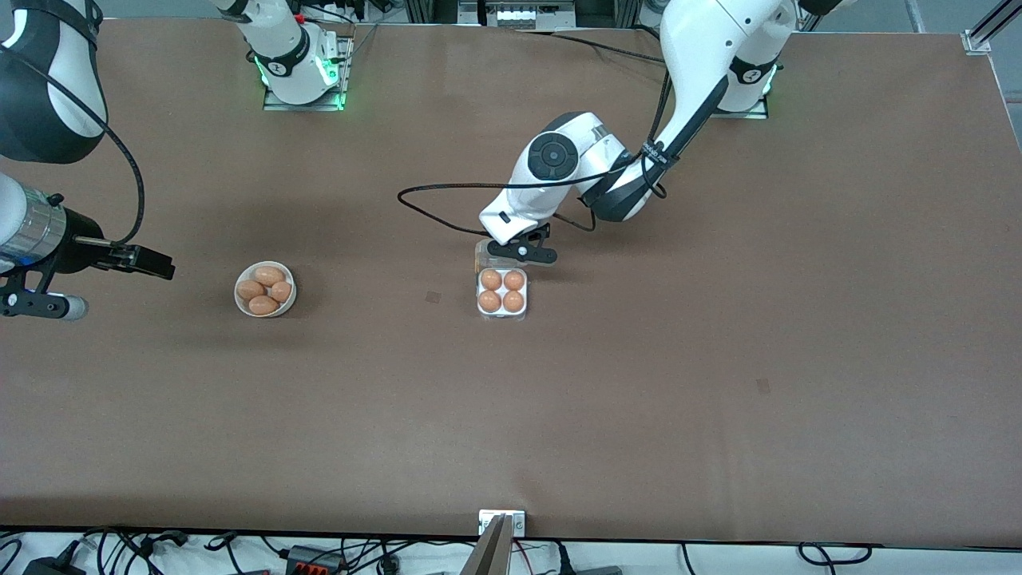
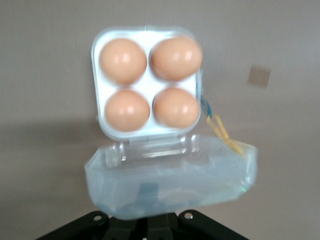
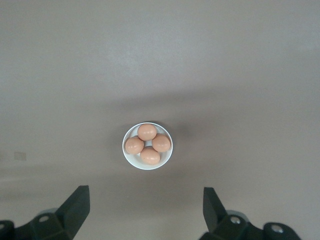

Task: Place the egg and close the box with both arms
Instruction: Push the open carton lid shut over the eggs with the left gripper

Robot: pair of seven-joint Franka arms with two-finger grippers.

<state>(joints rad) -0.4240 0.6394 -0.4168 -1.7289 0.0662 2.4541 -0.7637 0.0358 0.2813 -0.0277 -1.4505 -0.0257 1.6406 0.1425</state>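
The clear box [image 1: 502,316] sits mid-table with its lid [image 1: 483,254] hinged open toward the robots' bases. Every cell holds an orange-brown egg [image 1: 491,279]. My left gripper [image 1: 523,251] is at the open lid's free edge, shut on it. In the left wrist view the lid [image 2: 170,175] lies between my left gripper [image 2: 150,220] and the box [image 2: 96,75] of eggs [image 2: 123,60], with one finger showing dark through the plastic. My right gripper [image 1: 156,265] is open and empty, in the air toward the right arm's end of the table.
A round white bowl [image 1: 239,295] with several eggs stands toward the right arm's end of the table, level with the box. It shows in the right wrist view [image 3: 131,159] ahead of my open right gripper [image 3: 145,190]. A black cable loops beside the left arm's wrist.
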